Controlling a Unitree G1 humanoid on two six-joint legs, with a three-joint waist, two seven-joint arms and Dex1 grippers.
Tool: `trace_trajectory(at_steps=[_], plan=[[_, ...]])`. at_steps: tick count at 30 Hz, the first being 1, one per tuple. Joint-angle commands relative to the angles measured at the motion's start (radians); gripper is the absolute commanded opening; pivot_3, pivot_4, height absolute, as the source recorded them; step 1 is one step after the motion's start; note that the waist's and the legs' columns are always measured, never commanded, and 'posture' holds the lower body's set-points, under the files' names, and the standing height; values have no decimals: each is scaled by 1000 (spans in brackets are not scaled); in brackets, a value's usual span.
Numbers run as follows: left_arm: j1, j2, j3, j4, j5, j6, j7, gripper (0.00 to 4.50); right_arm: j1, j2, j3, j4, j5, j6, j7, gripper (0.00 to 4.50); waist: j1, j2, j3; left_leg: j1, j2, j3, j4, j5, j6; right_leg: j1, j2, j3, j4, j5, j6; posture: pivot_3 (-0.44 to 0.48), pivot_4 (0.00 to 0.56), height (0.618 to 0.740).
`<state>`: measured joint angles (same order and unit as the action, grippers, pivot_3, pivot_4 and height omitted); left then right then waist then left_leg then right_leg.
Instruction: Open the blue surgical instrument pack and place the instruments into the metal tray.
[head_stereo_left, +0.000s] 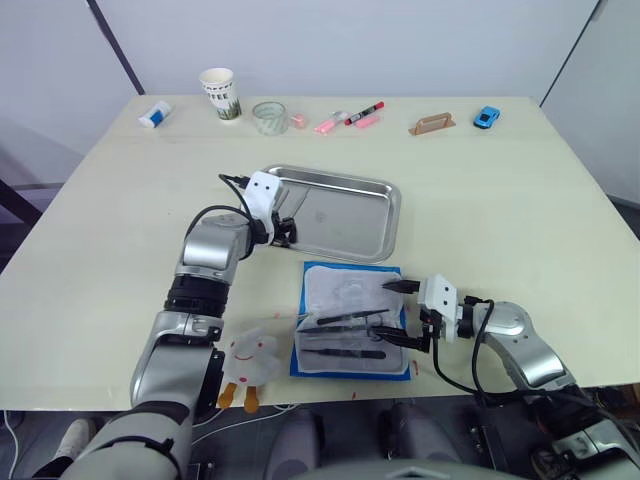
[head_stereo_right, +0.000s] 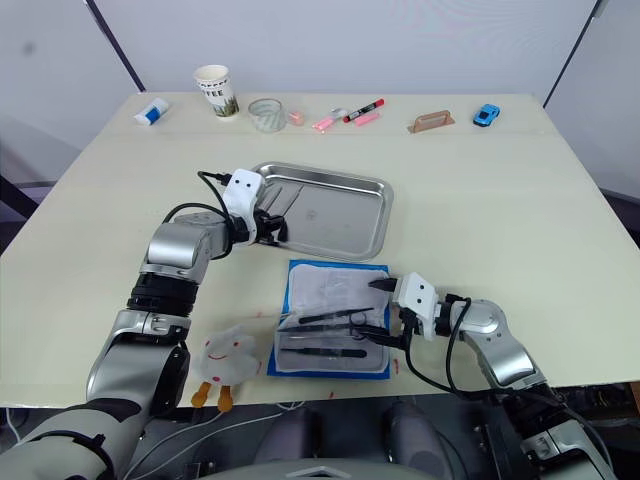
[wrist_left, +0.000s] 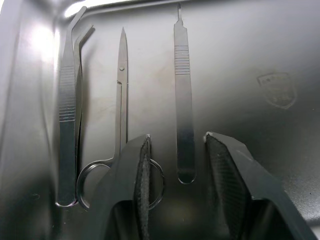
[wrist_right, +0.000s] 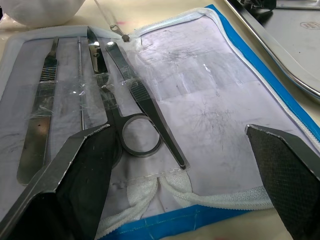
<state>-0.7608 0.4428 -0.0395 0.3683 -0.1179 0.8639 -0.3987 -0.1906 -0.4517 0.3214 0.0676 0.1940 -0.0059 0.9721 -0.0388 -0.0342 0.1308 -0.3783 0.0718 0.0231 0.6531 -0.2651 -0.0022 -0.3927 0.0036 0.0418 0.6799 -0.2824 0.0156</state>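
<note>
The blue surgical instrument pack (head_stereo_left: 340, 285) lies open near the table's front edge, its pale lining up. Several instruments stay strapped inside: scissors (wrist_right: 107, 90), forceps (wrist_right: 145, 107), a scalpel handle (wrist_right: 37, 115) and a thin probe (wrist_right: 81, 85). My right gripper (head_stereo_left: 395, 312) hovers open over the pack's right side, fingers spread wide. Just behind the pack sits the metal tray (head_stereo_left: 345, 215). My left gripper (head_stereo_left: 287, 228) is open low over its left part. In the tray (wrist_left: 260, 60) lie tweezers (wrist_left: 67, 115), scissors (wrist_left: 120, 100) and a scalpel handle (wrist_left: 184, 100), whose end sits between the fingers.
A white plush toy (head_stereo_left: 248, 365) lies at the front edge, left of the pack. Along the far edge stand a white-blue tube (head_stereo_left: 155, 114), a paper cup (head_stereo_left: 220, 95), a tape roll (head_stereo_left: 270, 117), pink and red markers (head_stereo_left: 345, 120), a brown holder (head_stereo_left: 433, 123) and a blue toy car (head_stereo_left: 487, 117).
</note>
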Motion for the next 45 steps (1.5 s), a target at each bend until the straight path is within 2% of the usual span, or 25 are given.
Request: trace_trajectory(at_steps=[1, 2, 3, 5, 8, 13, 18, 21, 27, 30, 35, 36, 38, 40, 45], plan=[[-24, 4, 14, -19, 14, -26, 11, 3223, 33, -12, 55, 128, -108, 45, -31, 4500, 0, 0, 0, 0, 0, 0, 0, 0, 0, 0, 0, 0, 0, 0, 0, 0, 150, 728], [-26, 7, 17, -28, 12, -24, 10, 3709, 33, -12, 55, 129, -107, 45, -31, 4500, 0, 0, 0, 0, 0, 0, 0, 0, 0, 0, 0, 0, 0, 0, 0, 0, 150, 728], [-27, 10, 20, -42, 10, -22, 8, 3988, 33, -13, 54, 129, -108, 44, -31, 4500, 0, 0, 0, 0, 0, 0, 0, 0, 0, 0, 0, 0, 0, 0, 0, 0, 150, 728], [-33, 19, 25, -78, 0, -33, -9, 3988, 33, -13, 54, 129, -108, 44, -31, 4500, 0, 0, 0, 0, 0, 0, 0, 0, 0, 0, 0, 0, 0, 0, 0, 0, 150, 728], [-23, 49, 13, -131, -27, -120, -106, 3988, 33, -12, 55, 128, -107, 45, -32, 4500, 0, 0, 0, 0, 0, 0, 0, 0, 0, 0, 0, 0, 0, 0, 0, 0, 150, 728], [17, 111, 2, -151, -73, -298, -324, 3988, 30, -10, 56, 129, -107, 46, -33, 4500, -1, 0, 0, 0, 0, 1, 0, 0, 0, 0, 0, 0, 0, 0, 0, 0, 150, 728], [36, 176, -4, -142, -113, -365, -514, 3988, 30, -8, 57, 131, -107, 46, -36, 4500, -2, 0, 0, 0, 0, 0, 0, 0, 0, 0, 1, 0, 0, 0, 0, 0, 150, 728], [86, 208, -17, -198, -179, -424, -704, 3988, 33, -8, 54, 131, -106, 45, -39, 4500, -3, 1, 0, 1, 1, 1, 0, 0, 0, 0, 1, 1, 0, 0, 0, 0, 150, 728], [174, 266, -73, -279, -229, -460, -926, 3988, 35, -8, 52, 131, -106, 44, -41, 4500, -3, 1, 0, 1, 1, 1, 0, 0, 0, 0, 2, 1, 0, 0, -1, 0, 150, 728], [207, 287, -114, -295, -204, -507, -990, 3988, 35, -9, 51, 131, -106, 44, -41, 4500, -3, 1, 0, 1, 2, 0, 0, 0, 0, 0, 2, 0, 0, 0, -2, 0, 150, 728], [230, 284, -175, -289, -158, -587, -1025, 3988, 37, -11, 50, 130, -105, 44, -40, 4500, -2, 0, 0, 1, 2, 0, 0, 0, 0, 0, 2, 0, 0, 0, -2, 0, 150, 728], [240, 279, -187, -298, -153, -592, -1025, 3599, 37, -11, 50, 129, -105, 45, -41, 4500, -2, 1, 0, 1, 2, 0, 0, 0, 0, 0, 2, 0, 0, 0, -2, 0, 150, 728], [257, 275, -203, -312, -142, -607, -1027, 3148, 40, -11, 49, 125, -105, 47, -43, 4500, -2, 1, 0, 1, 2, 1, 0, 0, 0, 0, 3, 1, 0, 0, -2, 0, 150, 728], [274, 277, -213, -317, -125, -626, -1017, 2310, 44, -13, 48, 120, -104, 49, -44, 4500, -2, 1, 0, 1, 2, 1, 0, 0, 0, 0, 2, 1, 0, 0, -2, 0, 150, 728], [321, 283, -221, -347, -114, -631, -1008, 2310, 51, -16, 47, 113, -104, 52, -45, 4500, -1, 1, 0, 1, 2, 1, 0, 0, 0, 0, 2, 1, 0, 0, -2, 0, 150, 728]])
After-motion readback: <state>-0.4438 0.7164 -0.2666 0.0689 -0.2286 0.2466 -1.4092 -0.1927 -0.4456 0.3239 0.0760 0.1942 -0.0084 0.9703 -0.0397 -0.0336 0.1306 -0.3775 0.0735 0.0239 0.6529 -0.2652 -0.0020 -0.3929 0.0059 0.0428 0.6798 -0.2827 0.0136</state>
